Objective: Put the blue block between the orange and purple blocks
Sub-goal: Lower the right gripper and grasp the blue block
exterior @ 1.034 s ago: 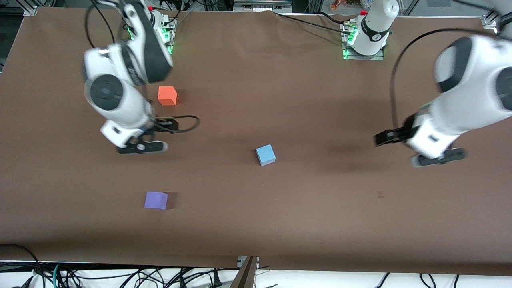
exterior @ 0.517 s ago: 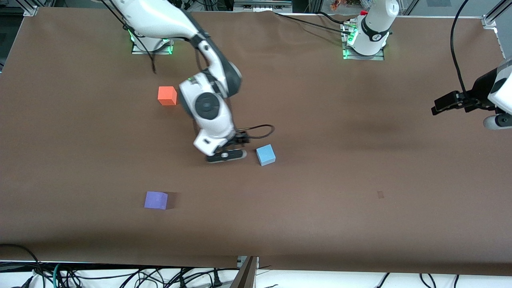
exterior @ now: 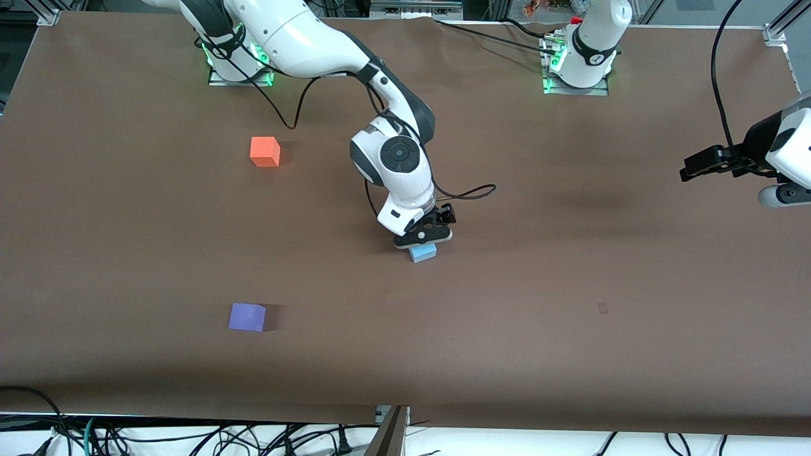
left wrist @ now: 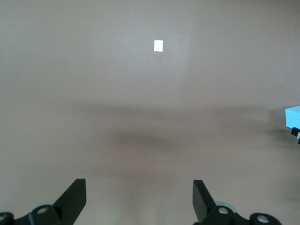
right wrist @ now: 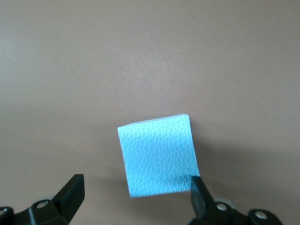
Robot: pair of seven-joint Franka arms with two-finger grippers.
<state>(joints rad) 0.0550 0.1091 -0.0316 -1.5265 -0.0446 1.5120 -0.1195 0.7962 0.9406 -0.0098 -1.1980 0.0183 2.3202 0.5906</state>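
- Blue block (exterior: 423, 253) is sitting on the brown table (exterior: 570, 304) mid-table, toward the left arm's end from the orange block (exterior: 265, 152) and the purple block (exterior: 247, 316); purple is lying nearer the front camera than orange.
- Right gripper (exterior: 423, 237) is hovering right over the blue block, jaws spread wide, nothing gripped; in the right wrist view the cube (right wrist: 159, 157) is sitting skewed and off-centre between the fingertips (right wrist: 70, 192).
- Doing this step well: probably centring over the cube and turning the wrist to square up with its faces before descending.
- Left gripper (exterior: 782, 193) is waiting at its own end of the table, jaws wide, empty (left wrist: 139, 197).
- Containers: none showing.
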